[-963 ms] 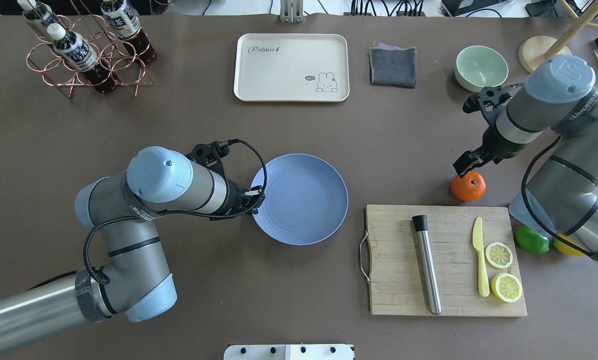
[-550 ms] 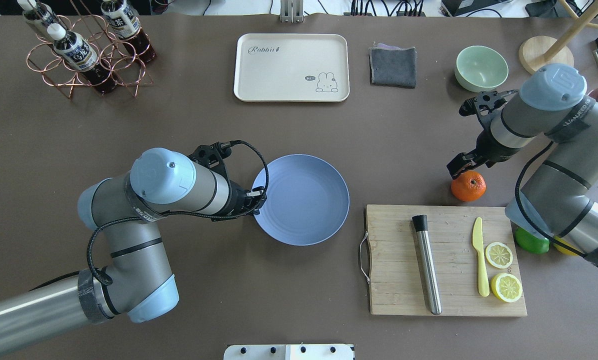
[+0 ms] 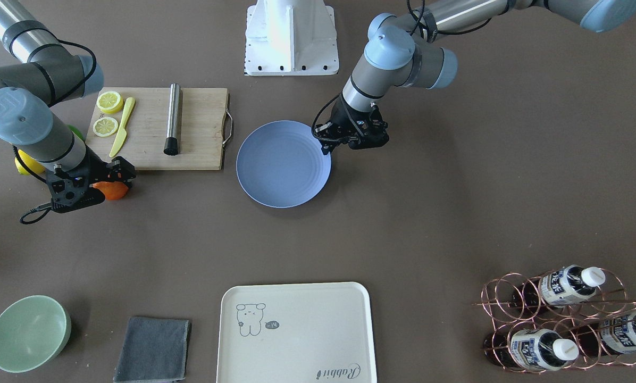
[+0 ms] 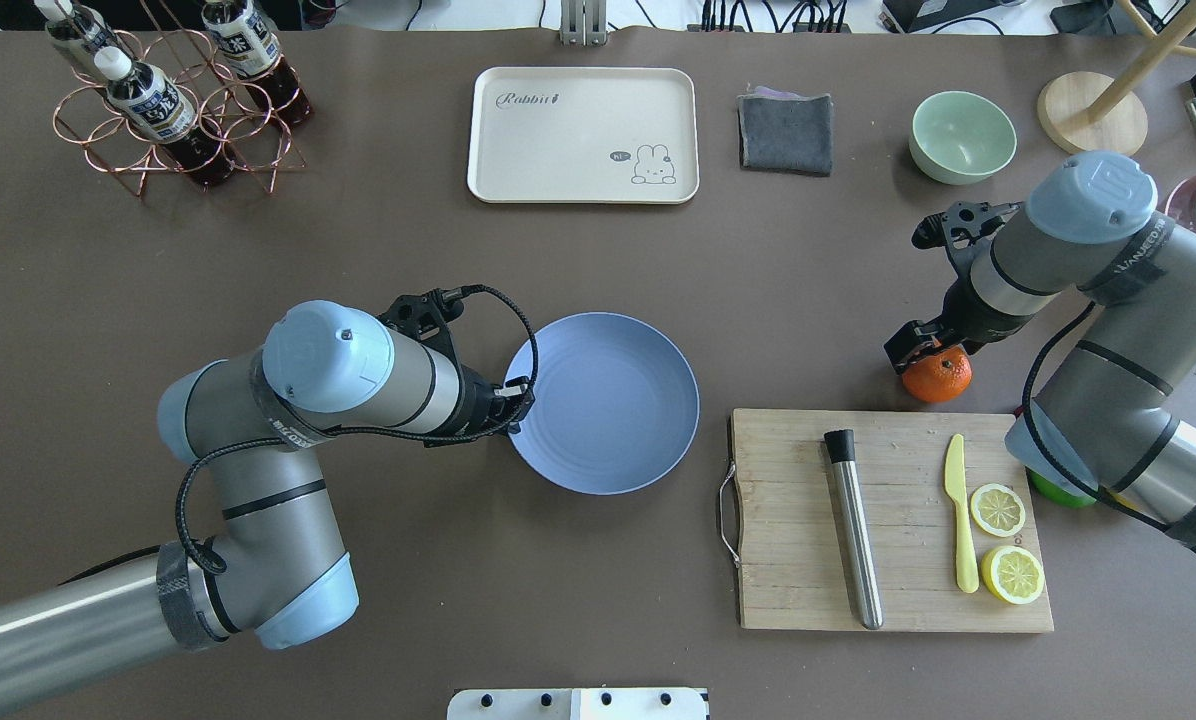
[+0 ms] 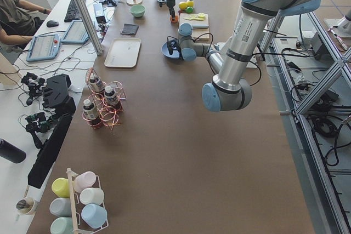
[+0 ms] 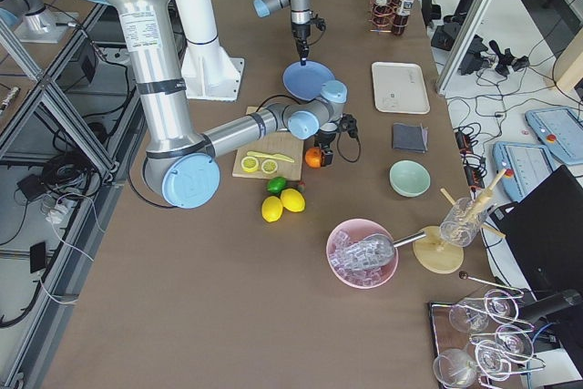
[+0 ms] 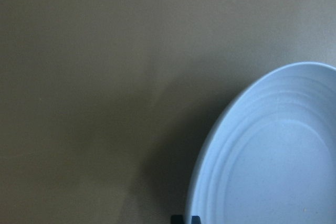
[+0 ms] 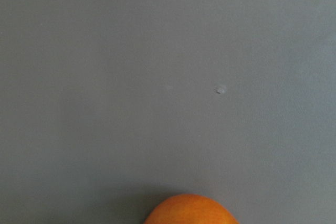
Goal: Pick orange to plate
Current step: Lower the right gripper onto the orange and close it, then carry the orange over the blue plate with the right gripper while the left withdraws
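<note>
A small round bright-orange fruit [image 4: 943, 378] sits on the brown table [image 4: 358, 250], just beside the far edge of the wooden cutting board [image 4: 798, 560] and well apart from the round periwinkle-blue plate [image 4: 618, 420] at the table's middle. The right arm's tool [image 4: 924, 352] hangs low over the orange, partly covering it; its fingers seem spread apart, since none show in its wrist camera, only the fruit's top. The left arm's tool [image 4: 520, 398] sits at the plate's near-left rim, its dark tips [image 7: 178, 219] close together.
</note>
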`<state>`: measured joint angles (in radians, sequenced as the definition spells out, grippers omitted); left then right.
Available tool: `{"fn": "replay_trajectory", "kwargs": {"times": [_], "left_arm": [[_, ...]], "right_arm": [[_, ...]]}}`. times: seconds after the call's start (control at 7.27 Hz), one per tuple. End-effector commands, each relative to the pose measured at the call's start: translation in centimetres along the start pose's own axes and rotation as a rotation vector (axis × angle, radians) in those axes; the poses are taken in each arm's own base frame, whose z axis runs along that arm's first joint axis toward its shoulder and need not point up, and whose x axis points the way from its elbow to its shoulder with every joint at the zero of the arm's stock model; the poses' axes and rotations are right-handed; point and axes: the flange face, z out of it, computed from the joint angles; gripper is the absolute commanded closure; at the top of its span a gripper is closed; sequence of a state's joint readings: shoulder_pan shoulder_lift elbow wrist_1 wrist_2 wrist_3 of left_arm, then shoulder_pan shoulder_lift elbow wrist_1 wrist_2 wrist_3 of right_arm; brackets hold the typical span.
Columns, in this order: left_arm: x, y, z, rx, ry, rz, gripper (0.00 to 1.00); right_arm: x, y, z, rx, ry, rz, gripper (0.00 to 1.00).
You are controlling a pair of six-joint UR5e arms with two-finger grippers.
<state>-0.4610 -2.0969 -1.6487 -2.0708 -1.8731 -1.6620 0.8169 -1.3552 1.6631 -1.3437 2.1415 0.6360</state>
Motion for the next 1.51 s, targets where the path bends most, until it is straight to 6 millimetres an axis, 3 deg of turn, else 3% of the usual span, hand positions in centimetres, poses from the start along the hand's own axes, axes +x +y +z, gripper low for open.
{"fn": "replay_trajectory", "kwargs": {"times": [0.0, 0.14, 0.28, 0.41, 0.55, 0.69, 0.83, 0.96, 1.24, 1.38], "left_arm": [[-0.2, 0.4, 0.4, -0.005, -0.006, 0.002, 0.65], [-0.1, 0.7, 0.4, -0.008, -0.005, 0.003, 0.3], [0.0, 0.7, 0.4, 0.01, -0.001, 0.007, 0.19], [0.2, 1.0, 0.3, 0.018, 0.005, 0.01, 0.14], [0.7, 0.8, -0.7, 0.025, 0.022, 0.009, 0.14], [0.1, -1.0, -2.7, 0.053, 0.023, -0.003, 0.13], [-2.3, -3.6, -5.2, 0.061, 0.012, 0.011, 0.15], [-5.2, -7.8, -7.9, 0.047, -0.008, 0.057, 0.15], [-11.9, -13.8, -11.2, 0.055, -0.065, 0.132, 0.15], [-15.1, -16.0, -12.9, 0.056, -0.088, 0.158, 0.14]], "right_arm": [[0.1, 0.5, 0.4, -0.008, 0.001, 0.016, 0.0], [0.0, 0.5, 0.1, -0.003, -0.003, 0.017, 0.0], [-0.2, 0.6, -0.1, 0.0, -0.005, 0.016, 0.12], [-0.8, 0.6, -1.1, 0.013, -0.014, 0.008, 0.67], [-2.4, 0.5, -2.8, 0.035, -0.034, -0.006, 1.0], [-4.6, -0.3, -5.3, 0.055, -0.058, 0.032, 1.0], [-9.1, -3.0, -8.2, 0.082, -0.083, 0.047, 1.0], [-14.4, -4.6, -10.7, 0.089, -0.107, 0.074, 1.0], [-27.8, -3.6, -10.2, 0.111, -0.148, 0.143, 1.0], [-33.2, -3.3, -8.6, 0.12, -0.142, 0.182, 1.0]]}}
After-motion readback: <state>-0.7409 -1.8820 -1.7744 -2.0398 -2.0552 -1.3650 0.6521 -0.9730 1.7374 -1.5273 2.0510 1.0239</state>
